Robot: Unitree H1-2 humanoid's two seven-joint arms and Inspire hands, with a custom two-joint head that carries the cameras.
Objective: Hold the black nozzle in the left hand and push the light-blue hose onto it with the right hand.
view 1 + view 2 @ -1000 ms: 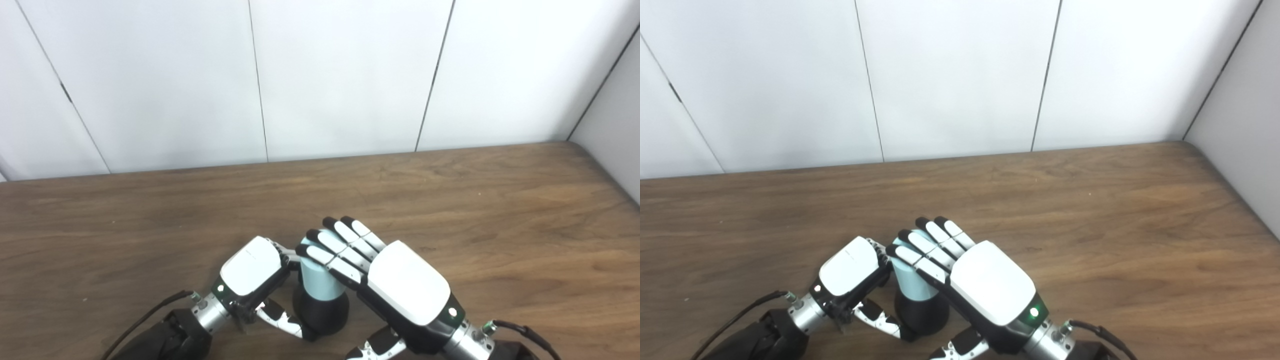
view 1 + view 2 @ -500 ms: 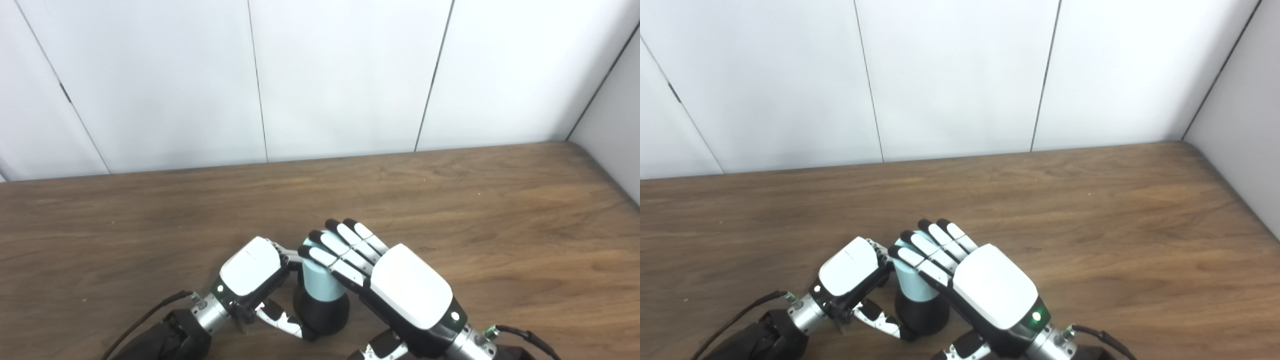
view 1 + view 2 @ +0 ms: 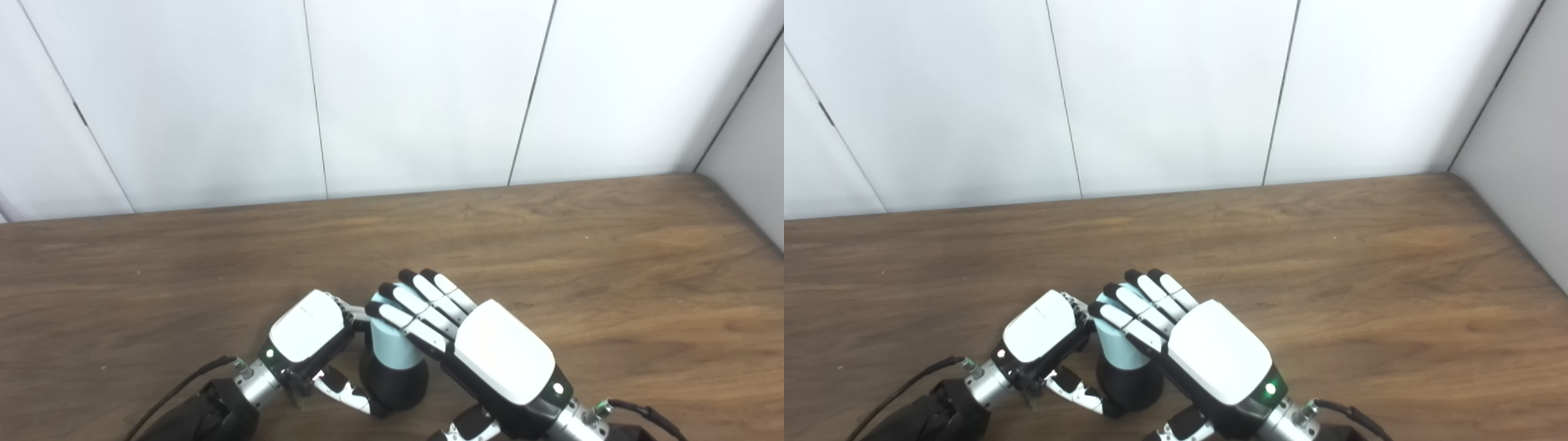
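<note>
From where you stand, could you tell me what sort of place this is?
Probably a robot test bench, not a home: a bare wooden table, plain white wall panels, and only the black nozzle with its light-blue hose.

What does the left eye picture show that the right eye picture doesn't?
Only the left eye view shows a small white light on the right wrist; there the side wall is just a sliver at the right edge.

Only the right eye view shows that light glowing green, and a broader stretch of side wall.

Both show the left hand curled around the black nozzle standing on the wooden table, with the light-blue hose upright on it and the right hand laid flat over the hose's top, fingers straight.
</note>
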